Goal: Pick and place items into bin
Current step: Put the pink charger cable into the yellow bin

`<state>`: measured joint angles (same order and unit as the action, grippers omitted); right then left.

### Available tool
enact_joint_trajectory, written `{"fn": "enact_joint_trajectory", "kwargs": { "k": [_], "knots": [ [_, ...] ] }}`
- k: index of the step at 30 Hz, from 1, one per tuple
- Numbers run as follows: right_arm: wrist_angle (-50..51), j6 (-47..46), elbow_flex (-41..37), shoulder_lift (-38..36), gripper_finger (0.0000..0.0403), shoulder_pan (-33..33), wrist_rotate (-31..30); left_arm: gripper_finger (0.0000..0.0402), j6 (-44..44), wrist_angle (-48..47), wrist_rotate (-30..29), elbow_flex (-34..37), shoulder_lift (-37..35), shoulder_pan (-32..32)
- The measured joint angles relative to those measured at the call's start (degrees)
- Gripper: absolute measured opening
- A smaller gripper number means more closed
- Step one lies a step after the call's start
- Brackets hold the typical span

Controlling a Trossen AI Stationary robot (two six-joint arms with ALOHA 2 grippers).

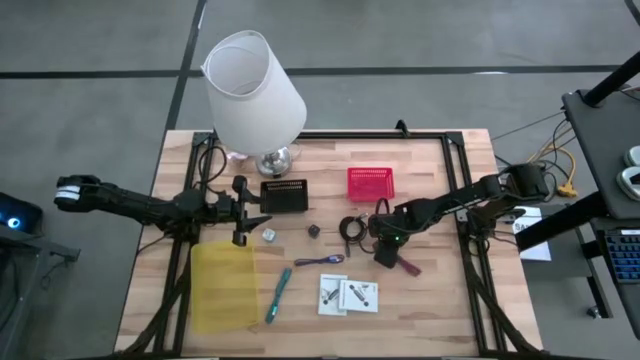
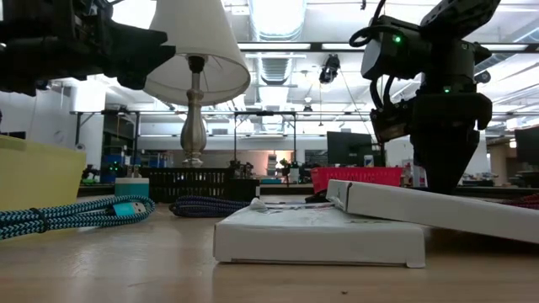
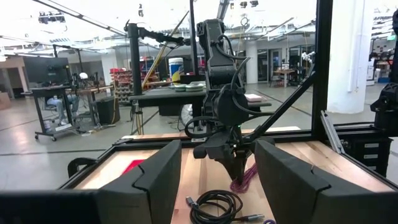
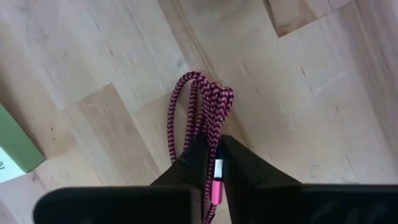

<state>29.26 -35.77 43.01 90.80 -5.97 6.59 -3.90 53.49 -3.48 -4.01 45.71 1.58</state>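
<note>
Two white packets [image 1: 348,295] sit closest to the low camera, one leaning on the other; in the high view you find them at lower centre of the frame. Your right gripper [image 1: 388,257] is down at the table just right of centre, its fingers [image 4: 198,163] clenched on the maroon strap [image 4: 200,112]. The right wrist view shows the braided loops bunched together and fanning out past the fingertips over bare wood. In the high view a short length of strap pokes out to the lower right of the gripper.

Your left gripper [image 1: 241,216] hovers at left of centre, just behind the yellow bin [image 1: 223,285]. Its jaws stand released, partway apart, with nothing between them in the left wrist view.

Remaining items, high view:
- black coiled cable [image 1: 351,227], just left of the right gripper
- purple cable [image 1: 320,261], centre
- teal cable [image 1: 278,295], lower centre, just right of the yellow bin
- two tiny pieces, one silver [image 1: 268,234] and one dark [image 1: 313,230], mid-table; too small to identify, possibly dice

Also on the table: a black basket [image 1: 284,195] and a red basket [image 1: 370,183] along the upper middle, and a large white lamp [image 1: 254,93] at upper left of the wood.
</note>
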Motion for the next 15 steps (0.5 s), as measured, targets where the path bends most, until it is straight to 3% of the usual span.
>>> {"fn": "enact_joint_trajectory", "kwargs": {
  "k": [9,15],
  "knots": [
    [0.65,7.21,5.20,-2.88,0.0019,0.13,-1.72,0.0190,0.02,0.02,0.00,0.02,0.00,0.00],
    [-2.35,15.20,9.57,-6.76,0.0019,-0.02,-13.49,0.0190,0.02,0.04,0.02,0.02,0.00,0.00]
  ]
}}
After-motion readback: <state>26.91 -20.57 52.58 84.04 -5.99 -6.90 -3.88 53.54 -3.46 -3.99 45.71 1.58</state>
